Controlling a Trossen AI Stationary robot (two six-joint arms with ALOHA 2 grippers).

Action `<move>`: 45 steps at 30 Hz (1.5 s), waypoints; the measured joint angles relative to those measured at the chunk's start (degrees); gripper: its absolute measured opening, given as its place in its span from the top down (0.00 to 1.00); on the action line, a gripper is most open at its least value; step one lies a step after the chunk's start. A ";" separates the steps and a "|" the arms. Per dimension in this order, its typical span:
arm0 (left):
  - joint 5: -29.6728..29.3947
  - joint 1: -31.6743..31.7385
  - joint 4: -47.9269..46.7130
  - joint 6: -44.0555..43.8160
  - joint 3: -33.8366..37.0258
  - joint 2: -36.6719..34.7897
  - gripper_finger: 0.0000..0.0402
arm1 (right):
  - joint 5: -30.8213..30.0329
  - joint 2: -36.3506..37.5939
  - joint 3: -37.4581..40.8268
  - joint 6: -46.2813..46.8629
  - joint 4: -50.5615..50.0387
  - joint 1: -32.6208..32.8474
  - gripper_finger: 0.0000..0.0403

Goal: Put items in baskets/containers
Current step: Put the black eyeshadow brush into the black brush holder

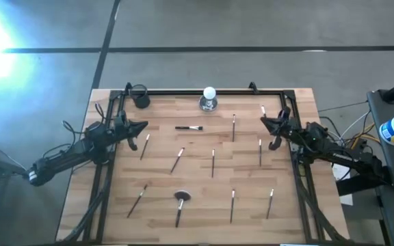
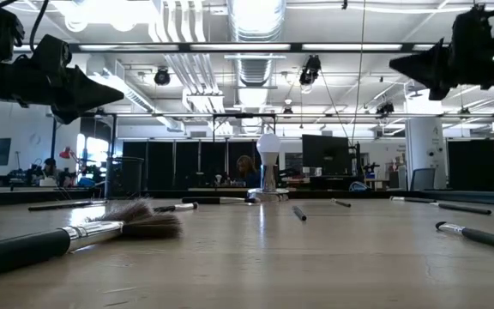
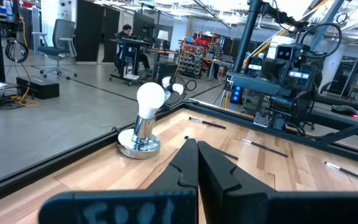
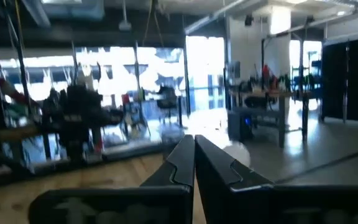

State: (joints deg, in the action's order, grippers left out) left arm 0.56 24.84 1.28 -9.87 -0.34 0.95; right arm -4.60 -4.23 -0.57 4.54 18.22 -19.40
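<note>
The left tool hangs above the counter's left edge, its two fingers pressed together tip to tip with nothing between them, as its own wrist view shows. The small black cup stands in the far-left corner, just beyond this tool and nearer to it than to the other arm. The closest brush lies just on the near side of the left tool, its long axis running roughly front to back with a slight slant, so a grasp would likely need the fingers to open and turn across the handle. More brushes are scattered flat across the middle of the counter: one short one lying crosswise near the white bulb on its silvery base, and the fluffy round-headed brush near the front edge, handle pointing toward the front. All are apart from one another and none is in the cup yet.

The right tool hovers over the counter's right edge, likewise closed on nothing. A brush lies just inward of it, lengthwise front to back; the cup is well apart from this arm, so the left arm looks better placed for the drop.
</note>
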 joint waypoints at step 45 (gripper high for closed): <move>5.07 -0.06 7.75 -10.60 0.00 7.24 1.00 | -6.90 -86.17 -43.88 38.35 -27.13 -11.36 0.74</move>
State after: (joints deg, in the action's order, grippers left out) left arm 5.63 24.77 9.02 -20.47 -0.34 8.19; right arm -11.50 -90.40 -44.45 42.89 -8.91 -30.76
